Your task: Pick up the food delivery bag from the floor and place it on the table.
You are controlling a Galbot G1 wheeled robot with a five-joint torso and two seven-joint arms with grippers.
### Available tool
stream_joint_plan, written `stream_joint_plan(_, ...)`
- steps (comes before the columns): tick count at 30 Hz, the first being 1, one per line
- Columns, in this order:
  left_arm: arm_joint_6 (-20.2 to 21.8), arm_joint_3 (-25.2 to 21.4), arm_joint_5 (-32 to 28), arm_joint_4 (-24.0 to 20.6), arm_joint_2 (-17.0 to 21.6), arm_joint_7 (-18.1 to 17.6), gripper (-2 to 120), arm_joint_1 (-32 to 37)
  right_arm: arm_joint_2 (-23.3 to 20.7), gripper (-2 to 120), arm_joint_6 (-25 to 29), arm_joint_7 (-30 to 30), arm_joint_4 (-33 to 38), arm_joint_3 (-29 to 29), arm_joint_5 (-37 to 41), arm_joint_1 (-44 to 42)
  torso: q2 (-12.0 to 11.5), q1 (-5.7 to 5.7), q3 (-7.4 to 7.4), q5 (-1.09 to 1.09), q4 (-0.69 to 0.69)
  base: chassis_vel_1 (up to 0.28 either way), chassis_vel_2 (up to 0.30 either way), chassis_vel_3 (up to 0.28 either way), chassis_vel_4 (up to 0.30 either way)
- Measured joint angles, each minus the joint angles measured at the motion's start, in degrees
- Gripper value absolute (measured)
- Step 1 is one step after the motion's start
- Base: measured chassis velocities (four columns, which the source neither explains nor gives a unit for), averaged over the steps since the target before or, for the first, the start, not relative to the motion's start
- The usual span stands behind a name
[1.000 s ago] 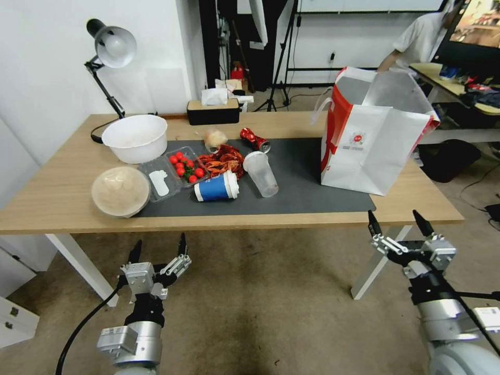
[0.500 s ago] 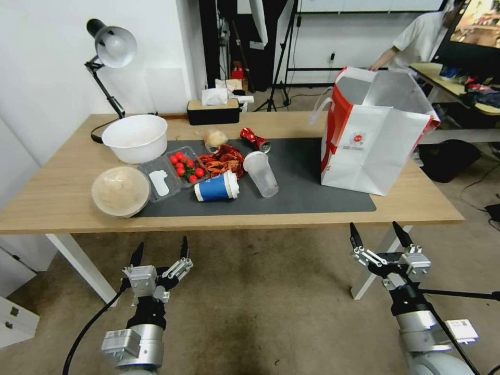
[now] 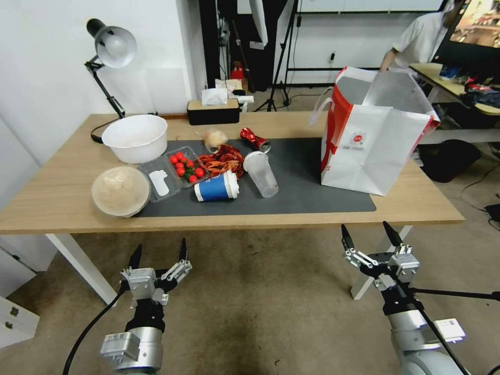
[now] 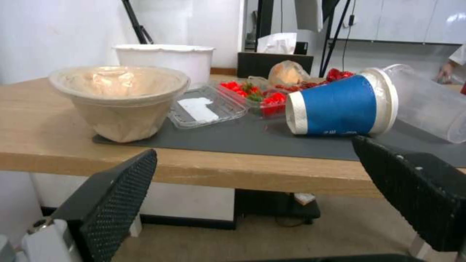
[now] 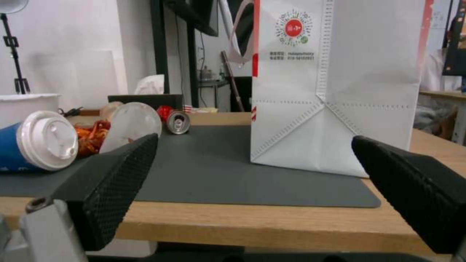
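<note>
The food delivery bag (image 3: 372,138) (image 5: 335,83), white with red sides and a round red logo, stands upright on the right part of the light-wood table (image 3: 52,200) (image 5: 272,225), partly on the dark grey mat (image 3: 302,182). My right gripper (image 3: 367,234) (image 5: 252,196) hangs open and empty in front of the table's near edge, below the bag. My left gripper (image 3: 159,251) (image 4: 252,196) is open and empty too, low in front of the table at the left. Brownish-grey floor (image 3: 271,312) lies under both.
On the mat's left part lie a blue cup (image 3: 216,187) on its side, a clear cup (image 3: 260,173), a red can (image 3: 254,139), a tomato tray (image 3: 185,165), crayfish (image 3: 223,160) and a lidded bowl (image 3: 120,191); a white bowl (image 3: 135,138) stands on the bare wood beside the mat. A desk lamp (image 3: 112,49) and tissue box (image 3: 213,110) stand behind.
My right gripper has drawn back from the table edge, lower and to the left. The left gripper has hardly moved, and the bag stays put.
</note>
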Motion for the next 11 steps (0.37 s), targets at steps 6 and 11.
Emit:
stream_joint_plan(6, 0.00, 0.08, -0.06, 0.00, 0.05, -0.09, 100, -0.03, -0.06, 100, 0.07, -0.02, -0.05, -0.05, 0.03, 0.03, 0.00, 0.00, 0.00, -0.01, 0.00, 0.000, 0.000, 0.000, 0.000)
stream_joint_plan(11, 0.00, 0.09, -0.07, 0.00, 0.07, -0.10, 100, -0.04, -0.07, 100, 0.07, -0.02, -0.05, -0.05, 0.07, 0.04, 0.00, 0.00, 0.00, 0.00, 0.00, 0.000, 0.000, 0.000, 0.000)
